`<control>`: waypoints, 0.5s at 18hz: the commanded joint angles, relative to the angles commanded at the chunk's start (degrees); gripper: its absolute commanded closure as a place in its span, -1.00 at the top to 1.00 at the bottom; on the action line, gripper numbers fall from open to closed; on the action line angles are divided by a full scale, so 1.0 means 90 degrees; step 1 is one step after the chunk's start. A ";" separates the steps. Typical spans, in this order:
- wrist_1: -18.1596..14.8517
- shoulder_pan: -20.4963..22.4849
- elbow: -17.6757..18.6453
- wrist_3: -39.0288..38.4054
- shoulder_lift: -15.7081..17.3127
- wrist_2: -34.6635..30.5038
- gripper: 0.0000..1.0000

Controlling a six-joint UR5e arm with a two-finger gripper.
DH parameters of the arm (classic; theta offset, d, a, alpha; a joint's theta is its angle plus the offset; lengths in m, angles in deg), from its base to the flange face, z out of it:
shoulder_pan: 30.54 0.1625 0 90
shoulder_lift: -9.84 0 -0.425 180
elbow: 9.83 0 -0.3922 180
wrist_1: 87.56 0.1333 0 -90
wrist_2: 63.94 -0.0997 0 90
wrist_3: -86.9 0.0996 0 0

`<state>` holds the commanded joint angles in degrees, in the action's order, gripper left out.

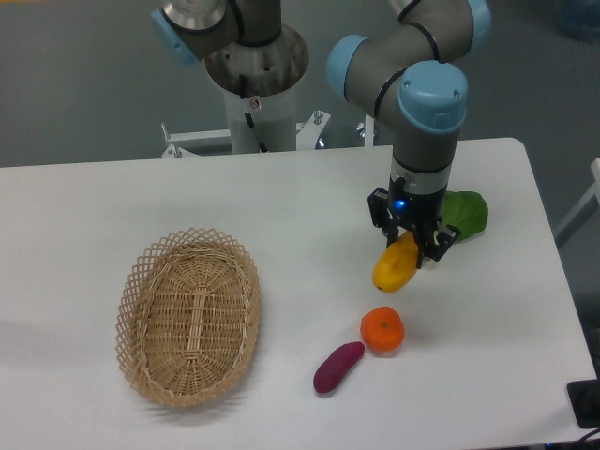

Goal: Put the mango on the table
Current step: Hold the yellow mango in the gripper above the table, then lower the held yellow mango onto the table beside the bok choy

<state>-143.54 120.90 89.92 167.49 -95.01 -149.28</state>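
The mango [396,265] is a yellow-orange oval fruit at the centre right of the white table [281,225]. My gripper [413,242] points straight down and is shut on the mango's upper end. The mango hangs tilted, its lower end down and to the left, well above the tabletop. It does not touch the surface.
A round orange [382,330] and a purple sweet potato [337,367] lie just in front of the mango. A green vegetable [466,214] lies right behind the gripper. An oval wicker basket [188,315] stands at the left. The robot's base [255,84] is at the back.
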 joint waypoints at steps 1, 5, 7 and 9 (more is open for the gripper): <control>0.0029 0.0010 0.0097 0.0117 0.0000 -0.0019 -0.03; 0.0088 0.0127 0.0469 0.0752 0.0049 -0.0058 -0.03; 0.0098 0.0127 0.0703 0.1074 0.0049 -0.0175 -0.03; 0.0098 0.0195 0.0859 0.1455 0.0049 -0.0409 -0.03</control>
<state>-142.66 122.65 97.66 180.58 -94.57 -152.96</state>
